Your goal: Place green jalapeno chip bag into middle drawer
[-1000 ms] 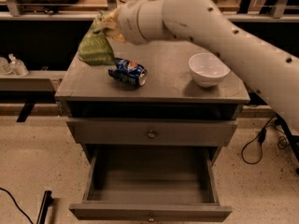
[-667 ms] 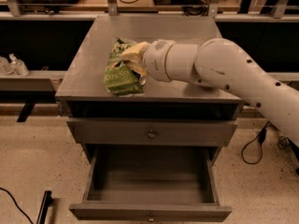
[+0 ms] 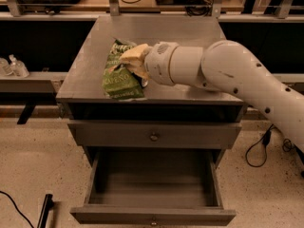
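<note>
My gripper (image 3: 129, 63) is shut on the green jalapeno chip bag (image 3: 120, 80), a crumpled green foil bag with pale lettering. It holds the bag above the front left part of the cabinet top (image 3: 90, 56). My white arm reaches in from the right across the top. The middle drawer (image 3: 154, 186) is pulled open below, grey, with a small knob on its front at the bottom edge of the view. Its inside shows nothing in it. The blue can and the white bowl are hidden behind my arm.
A shut grey drawer with a round knob (image 3: 154, 137) sits above the open one. Plastic bottles (image 3: 14, 66) stand on a low shelf at the left. A black cable (image 3: 259, 148) hangs at the right, and a dark bar (image 3: 45, 210) lies on the floor at the lower left.
My arm has swung from the back left of the cabinet top forward and lower, carrying the bag toward the front edge. It now covers the can and the bowl.
</note>
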`<state>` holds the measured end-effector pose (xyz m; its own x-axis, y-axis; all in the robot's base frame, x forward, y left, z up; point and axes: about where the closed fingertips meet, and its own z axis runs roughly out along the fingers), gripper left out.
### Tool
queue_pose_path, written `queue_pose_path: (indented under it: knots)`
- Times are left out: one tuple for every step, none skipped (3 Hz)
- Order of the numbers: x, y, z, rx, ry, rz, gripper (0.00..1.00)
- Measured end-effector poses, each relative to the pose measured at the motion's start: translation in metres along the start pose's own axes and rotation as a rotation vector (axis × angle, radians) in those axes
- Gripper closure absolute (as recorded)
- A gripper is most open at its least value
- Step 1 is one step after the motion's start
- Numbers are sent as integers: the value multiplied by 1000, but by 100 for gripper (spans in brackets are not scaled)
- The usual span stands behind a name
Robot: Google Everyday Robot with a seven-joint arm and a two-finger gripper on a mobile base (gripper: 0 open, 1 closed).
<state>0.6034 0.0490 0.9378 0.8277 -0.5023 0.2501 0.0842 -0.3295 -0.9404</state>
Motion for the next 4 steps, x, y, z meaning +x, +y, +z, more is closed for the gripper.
queue_pose_path:
  knots:
    - [-52, -11, -24, 55, -135, -146, 100]
    - [-79, -2, -40, 35, -215, -209, 100]
    - [-81, 39, -78, -84, -179, -170, 100]
    - [-66, 85, -141, -257, -100, -125, 100]
